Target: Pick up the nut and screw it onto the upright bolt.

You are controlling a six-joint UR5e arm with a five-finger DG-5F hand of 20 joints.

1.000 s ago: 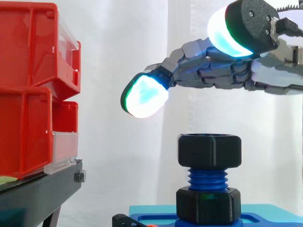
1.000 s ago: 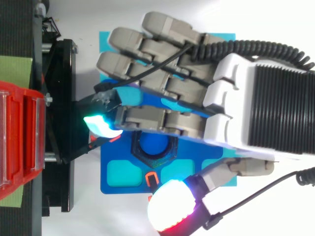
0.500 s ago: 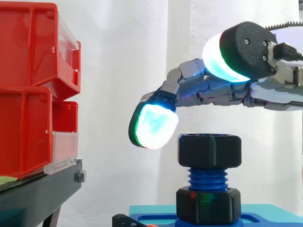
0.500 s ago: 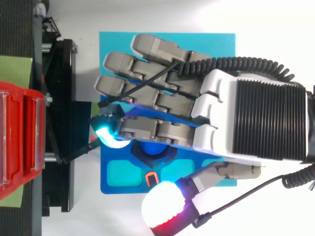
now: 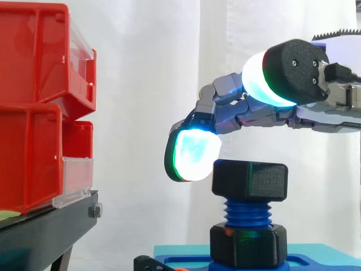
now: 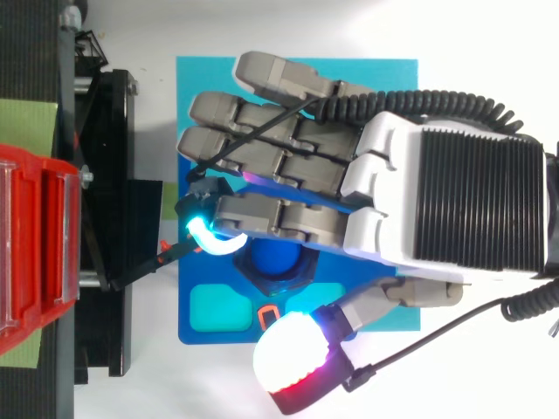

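- No writing can be read; a small orange outlined mark (image 6: 269, 314) sits on the blue base (image 6: 210, 336), beside a cyan recess (image 6: 217, 307).
- The nut (image 5: 250, 180) is black, six-sided and matte. It sits at the top of the upright blue bolt (image 5: 247, 213), with bare threads below it.
- A second black hex collar (image 5: 246, 244) rings the bolt's foot.
- The hand (image 5: 265, 113) hovers over the nut with its fingers loosely bent and spread, gripping nothing.
- One cyan-white fingertip (image 5: 194, 155) hangs at the nut's upper left corner; whether it touches cannot be told.
- The thumb pad (image 6: 293, 358) stands well clear of the nut.
- Red bins (image 5: 34, 113) rest on a black stand (image 5: 45, 231) to the left.
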